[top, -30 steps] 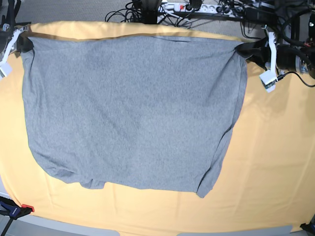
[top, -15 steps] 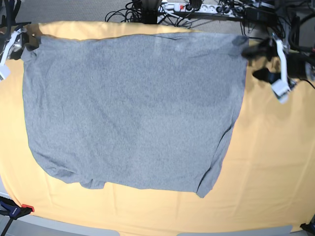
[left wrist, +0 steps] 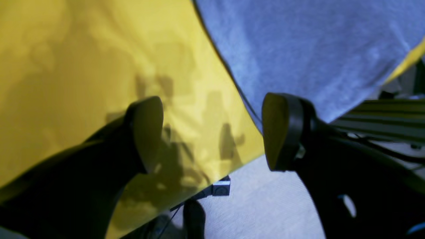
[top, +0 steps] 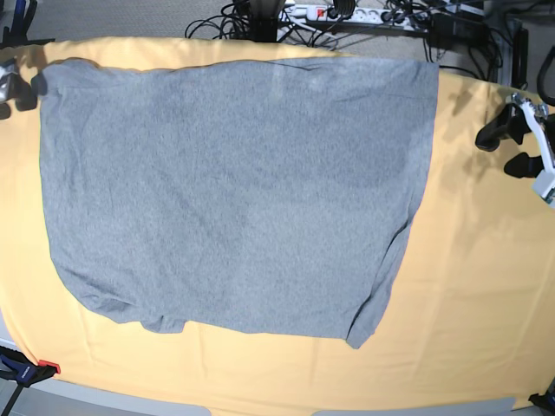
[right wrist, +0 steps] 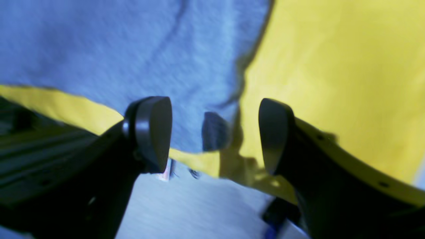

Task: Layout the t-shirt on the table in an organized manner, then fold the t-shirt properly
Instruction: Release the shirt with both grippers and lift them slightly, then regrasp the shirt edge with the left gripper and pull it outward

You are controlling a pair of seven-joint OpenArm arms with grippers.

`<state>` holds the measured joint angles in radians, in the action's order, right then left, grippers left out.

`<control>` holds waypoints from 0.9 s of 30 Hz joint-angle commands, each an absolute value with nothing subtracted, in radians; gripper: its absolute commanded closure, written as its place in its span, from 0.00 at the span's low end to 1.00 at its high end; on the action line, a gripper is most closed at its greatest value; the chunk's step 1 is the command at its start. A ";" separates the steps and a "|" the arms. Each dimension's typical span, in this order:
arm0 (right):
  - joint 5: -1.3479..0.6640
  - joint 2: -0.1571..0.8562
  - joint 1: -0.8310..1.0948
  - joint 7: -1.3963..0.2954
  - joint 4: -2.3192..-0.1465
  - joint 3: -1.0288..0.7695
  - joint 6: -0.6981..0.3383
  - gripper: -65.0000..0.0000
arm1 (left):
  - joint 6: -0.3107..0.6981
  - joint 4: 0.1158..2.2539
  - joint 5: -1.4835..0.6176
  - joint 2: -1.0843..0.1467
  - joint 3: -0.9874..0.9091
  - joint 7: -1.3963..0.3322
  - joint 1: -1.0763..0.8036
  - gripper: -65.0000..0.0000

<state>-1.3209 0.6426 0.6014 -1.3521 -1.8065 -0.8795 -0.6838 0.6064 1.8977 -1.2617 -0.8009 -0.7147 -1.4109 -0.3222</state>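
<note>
A grey t-shirt lies spread flat on the table, which is draped in a yellow-orange cloth; the shirt's lower edge is a little rumpled. My left gripper is open and empty at the table's right edge, well clear of the shirt's far right corner. In the left wrist view the left gripper frames the shirt's edge and the table. My right gripper is open and empty at the far left, just off the shirt's corner. The right wrist view shows the right gripper near the shirt's corner.
Cables and a power strip lie on the floor beyond the far edge. A clamp grips the front left corner of the table. The table's far edge and the grey floor lie right under both grippers.
Both grippers have let go of the shirt's far corners and moved outward, away from it. The shirt's far edge now lies flat on the table.
</note>
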 commanded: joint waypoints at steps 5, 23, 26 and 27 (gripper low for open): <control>-1.306 0.591 0.598 -1.315 -1.816 -0.891 -0.698 0.35 | 0.604 1.908 -1.272 -0.792 -0.728 -1.396 -0.319 0.28; -0.994 0.476 0.598 -1.056 -1.798 -0.889 -0.599 0.35 | 0.491 1.860 -0.974 -0.684 -0.728 -1.337 -0.319 0.28; -0.994 0.476 0.582 -1.060 -1.749 -0.889 -0.576 0.35 | 0.484 1.821 -0.940 -0.649 -0.728 -1.332 -0.318 0.28; -0.995 0.476 0.568 -1.070 -1.725 -0.889 -0.576 0.35 | 0.485 1.810 -0.939 -0.644 -0.728 -1.332 -0.319 0.28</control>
